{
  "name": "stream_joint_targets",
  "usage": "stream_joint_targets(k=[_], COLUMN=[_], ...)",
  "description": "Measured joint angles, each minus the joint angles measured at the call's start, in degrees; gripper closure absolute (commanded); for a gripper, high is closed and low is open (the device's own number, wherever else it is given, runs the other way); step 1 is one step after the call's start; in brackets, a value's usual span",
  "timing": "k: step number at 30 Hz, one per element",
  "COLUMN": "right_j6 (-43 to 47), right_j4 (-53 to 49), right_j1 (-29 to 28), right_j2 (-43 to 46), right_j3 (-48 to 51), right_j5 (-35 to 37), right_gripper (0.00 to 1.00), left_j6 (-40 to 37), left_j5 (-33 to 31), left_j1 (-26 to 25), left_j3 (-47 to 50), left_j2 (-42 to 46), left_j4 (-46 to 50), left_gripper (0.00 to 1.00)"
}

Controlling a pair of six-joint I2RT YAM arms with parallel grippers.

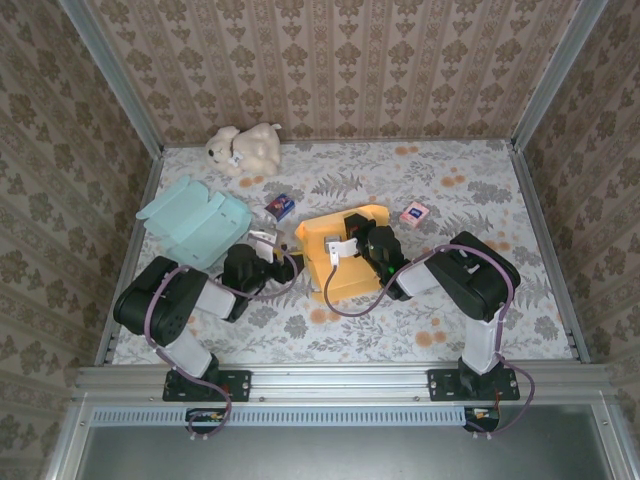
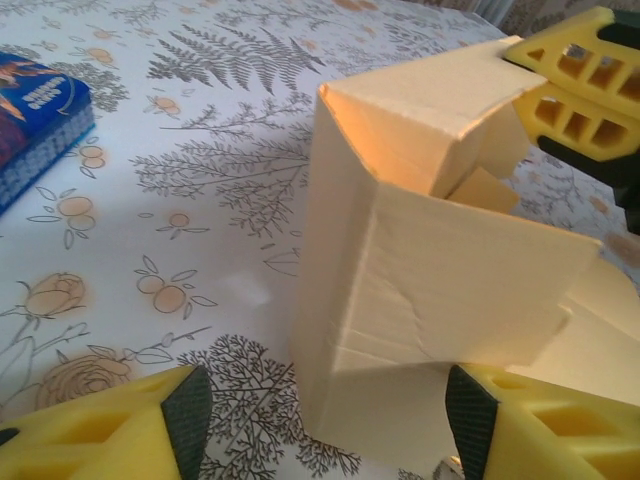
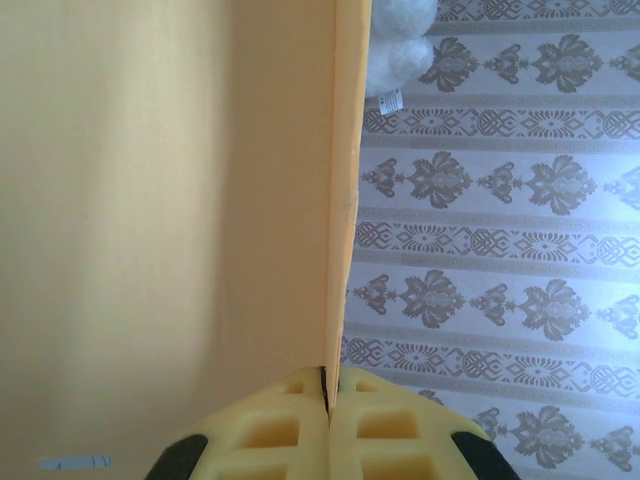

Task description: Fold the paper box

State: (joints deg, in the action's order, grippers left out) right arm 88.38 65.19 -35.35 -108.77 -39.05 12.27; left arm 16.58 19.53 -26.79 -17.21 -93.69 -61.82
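Yellow paper box [image 1: 340, 270], partly folded, at the middle of the overhead frame on the floral-print table [image 1: 480, 200], long axis running roughly top to bottom of that frame. From the left wrist, same box [image 2: 430, 270] standing upright at frame centre, tall wall facing the camera, one flap bent over the top. Right gripper [image 3: 328, 395] pinched tight on the thin edge of a box panel, yellow fingers [image 3: 400, 430] pressed together at the bottom of its view. Left gripper [image 2: 320, 430] spread apart, fingers [image 2: 110, 440] low in both bottom corners, either side of the box's near corner; touching or not, cannot tell. Small blue carton [image 2: 35, 120] at upper left
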Motion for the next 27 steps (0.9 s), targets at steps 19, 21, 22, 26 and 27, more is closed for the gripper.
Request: stream_joint_targets(k=[19,21,22,26,27], right_j6=[0.00,0.02,0.02,0.02,0.02], right_j4=[-0.07,-0.07,-0.04,-0.09,-0.11], right_j1=[0.00,0.00,-0.02,-0.04,-0.04], right_j2=[0.00,0.00,0.00,0.00,0.00], right_j3=[0.00,0.00,0.00,0.00,0.00], right_j5=[0.00,0.00,0.00,0.00,0.00], right_gripper=[1.00,1.00,1.00,1.00,1.00], left_j6=[-0.24,-0.42,-0.48,-0.96,-1.03], left_j5=[0.87,0.33,0.09,-0.72,-1.03], left_j1=[0.00,0.00,0.00,0.85,1.27], left_j3=[-1.31,-1.84,-2.03,-2.80,-3.10], left_j2=[-3.06,-3.08,-3.08,-3.08,-3.08], left_j4=[-1.64,-1.22,-1.18,-0.61,-0.28], left_gripper=[0.32,0.32,0.32,0.33,0.33])
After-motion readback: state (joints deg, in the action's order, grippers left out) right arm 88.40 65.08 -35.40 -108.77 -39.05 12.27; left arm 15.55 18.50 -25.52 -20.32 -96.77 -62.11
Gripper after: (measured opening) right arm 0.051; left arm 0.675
